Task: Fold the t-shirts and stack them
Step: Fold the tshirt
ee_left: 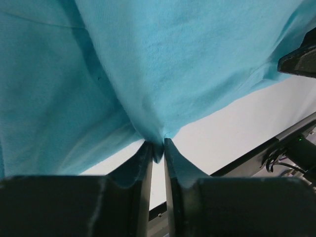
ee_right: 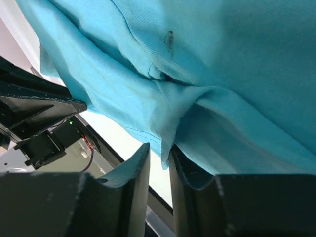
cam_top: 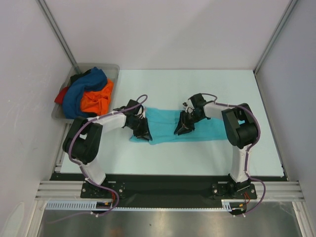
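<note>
A turquoise t-shirt lies spread across the middle of the table. My left gripper is at its near left edge. In the left wrist view it is shut on a bunched bit of the turquoise cloth, which puckers into the jaws. My right gripper is at the near edge further right. In the right wrist view it stands narrowly open round a hanging fold of the shirt. The fold touches one finger, and light shows beside the other. Dark blue, orange and red t-shirts lie heaped at the back left.
The heap sits in a grey tray in the back left corner, by the left wall. White walls close in the table on the left, back and right. The black base rail runs along the near edge.
</note>
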Motion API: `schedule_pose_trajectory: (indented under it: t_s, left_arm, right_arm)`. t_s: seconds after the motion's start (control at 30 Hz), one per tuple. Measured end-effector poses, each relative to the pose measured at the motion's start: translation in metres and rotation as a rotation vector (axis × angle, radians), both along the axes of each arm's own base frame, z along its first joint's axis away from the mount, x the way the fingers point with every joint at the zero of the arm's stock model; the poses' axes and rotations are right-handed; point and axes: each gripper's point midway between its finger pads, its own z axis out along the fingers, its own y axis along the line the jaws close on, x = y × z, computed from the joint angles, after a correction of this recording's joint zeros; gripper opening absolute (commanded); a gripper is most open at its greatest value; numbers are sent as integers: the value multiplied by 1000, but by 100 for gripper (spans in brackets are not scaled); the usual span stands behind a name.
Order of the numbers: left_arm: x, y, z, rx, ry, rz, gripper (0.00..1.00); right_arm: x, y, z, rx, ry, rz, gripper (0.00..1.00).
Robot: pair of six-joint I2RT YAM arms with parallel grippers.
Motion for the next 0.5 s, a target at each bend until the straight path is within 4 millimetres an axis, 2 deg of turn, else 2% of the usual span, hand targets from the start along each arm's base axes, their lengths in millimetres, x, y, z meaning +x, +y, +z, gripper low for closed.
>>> schedule_pose_trajectory:
  t_s: [0.03, 0.13, 0.17, 0.3, 0.5]
  left_arm:
    - [0, 0, 0, -1, 0, 1, 12]
    - [4, -1, 5, -5, -1, 8, 0]
    - [7, -2, 9, -8, -7, 12, 0]
    - [30, -6, 29, -30, -64, 25, 0]
    - [96, -3, 70, -82, -186, 95, 1]
  right_arm:
    - [0, 0, 0, 2, 0, -1, 17]
    - [0, 1, 1, 4, 11, -10, 6]
    - [1, 0, 2, 5, 13, -15, 2]
    - [6, 0, 7, 18, 29, -48, 0]
    - [39, 1, 29, 95, 10, -131, 0]
